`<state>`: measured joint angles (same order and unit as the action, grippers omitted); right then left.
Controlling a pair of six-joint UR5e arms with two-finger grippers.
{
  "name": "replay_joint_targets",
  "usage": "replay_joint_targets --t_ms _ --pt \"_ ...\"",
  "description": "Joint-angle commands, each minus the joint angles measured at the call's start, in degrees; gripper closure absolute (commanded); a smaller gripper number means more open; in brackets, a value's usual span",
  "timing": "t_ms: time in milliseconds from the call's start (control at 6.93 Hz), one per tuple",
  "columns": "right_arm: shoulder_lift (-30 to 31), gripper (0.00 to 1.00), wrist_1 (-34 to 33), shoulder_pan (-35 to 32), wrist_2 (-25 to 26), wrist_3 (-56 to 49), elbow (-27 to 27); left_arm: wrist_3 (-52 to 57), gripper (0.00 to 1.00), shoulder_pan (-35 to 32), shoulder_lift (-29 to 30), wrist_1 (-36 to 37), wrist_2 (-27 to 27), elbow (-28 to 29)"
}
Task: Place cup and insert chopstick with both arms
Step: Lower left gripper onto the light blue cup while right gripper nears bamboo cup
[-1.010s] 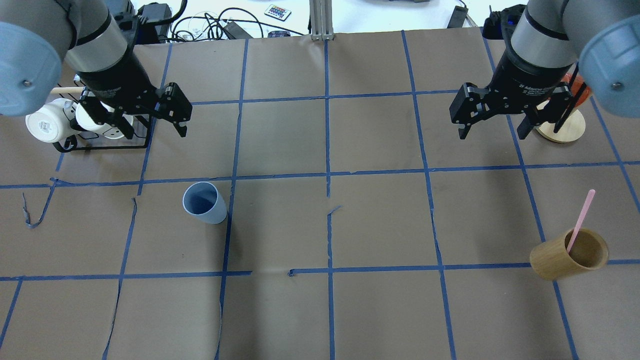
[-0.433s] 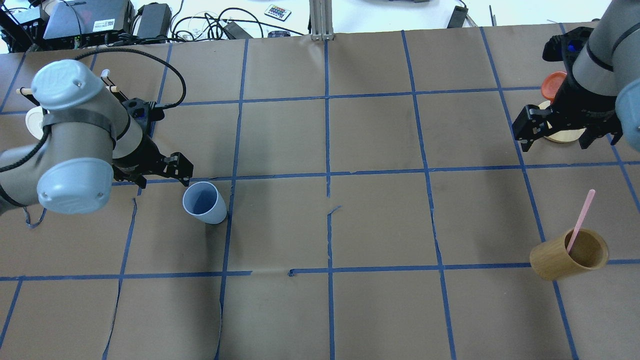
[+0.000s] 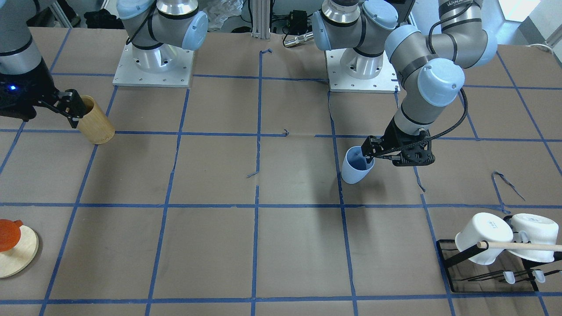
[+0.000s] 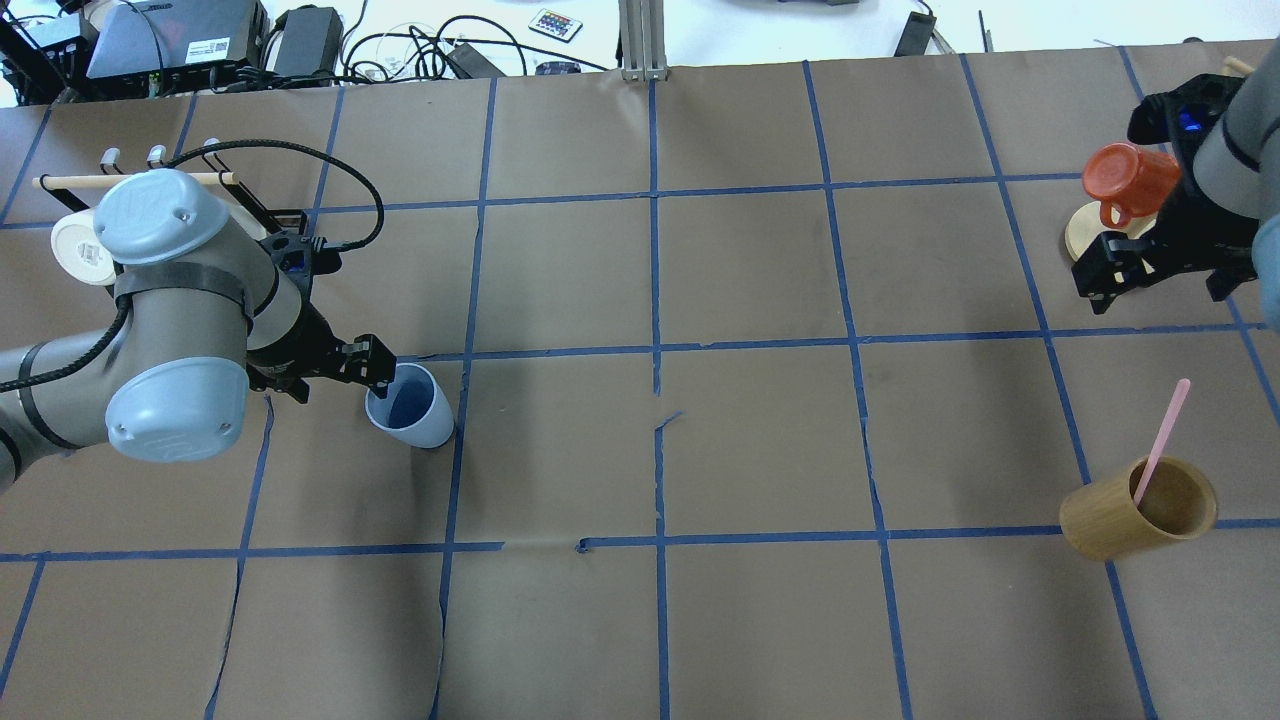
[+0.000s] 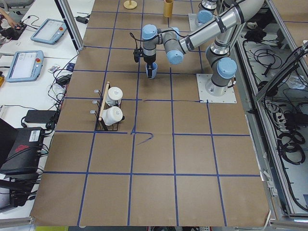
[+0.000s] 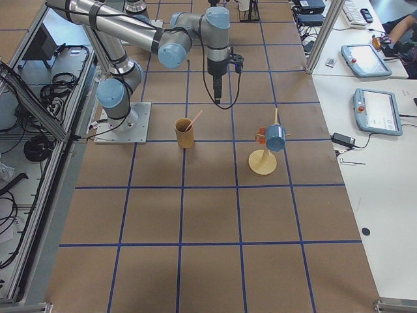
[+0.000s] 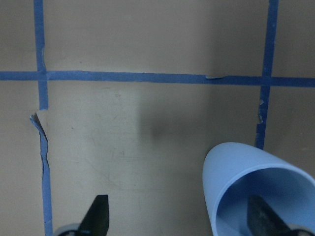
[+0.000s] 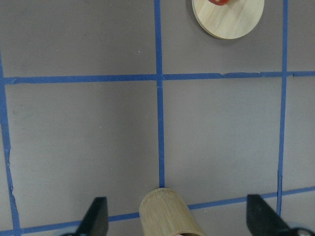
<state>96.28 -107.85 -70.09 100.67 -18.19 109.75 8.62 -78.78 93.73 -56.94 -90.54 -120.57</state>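
The light blue cup (image 4: 410, 405) stands upright on the brown paper, left of centre; it also shows in the front view (image 3: 356, 166). My left gripper (image 4: 340, 375) is open and low at the cup. In the left wrist view one fingertip (image 7: 261, 216) is inside the cup (image 7: 256, 191) and the other is outside, so the jaws straddle the cup's wall. A pink chopstick (image 4: 1160, 440) leans in the tan bamboo cylinder (image 4: 1138, 508) at the right. My right gripper (image 4: 1160, 275) is open and empty, above and behind that cylinder (image 8: 170, 214).
A black rack with white mugs (image 3: 487, 239) and a wooden rod (image 3: 522, 246) stands at the far left behind my left arm. A round wooden stand (image 4: 1085, 235) with an orange mug (image 4: 1125, 180) sits at the far right, close to my right gripper.
My left arm swung down to the blue cup and one finger now sits inside its rim. My right arm moved right, past the orange mug stand. Both grippers stayed open.
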Motion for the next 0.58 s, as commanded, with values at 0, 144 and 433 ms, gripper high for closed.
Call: replay_joint_targets --t_ms 0,144,433 --pt "-0.04 0.00 2.46 3.72 0.32 -0.54 1.95 -0.88 0.69 -0.14 0.58 -0.19 3.94 -0.10" --pt "-0.04 0.04 5.60 5.21 0.32 -0.54 2.57 -0.79 0.91 -0.32 1.19 -0.62 7.28 -0.19" --pt "-0.04 0.03 8.43 5.40 0.49 -0.10 3.27 0.44 1.00 -0.58 0.84 -0.54 7.83 -0.01"
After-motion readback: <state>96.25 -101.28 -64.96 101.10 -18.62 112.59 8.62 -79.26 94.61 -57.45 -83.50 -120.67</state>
